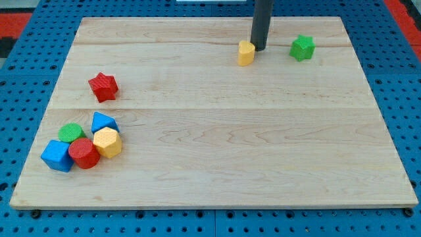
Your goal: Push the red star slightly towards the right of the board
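While my tip (260, 49) stood at the far edge, seemingly touching the small yellow block (246, 52) (it grasped nothing, being a bare rod), the red star (103, 86) lay well apart at the left of the wooden board (230, 151), far from it.

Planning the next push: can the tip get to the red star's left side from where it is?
Probably yes. My tip sits by the small yellow block at the view's top; bare board lies between it and the red star.

One camera looks down at a slant from the near edge. The whole tabletop (217, 131) fills the frame, far edge at the top.
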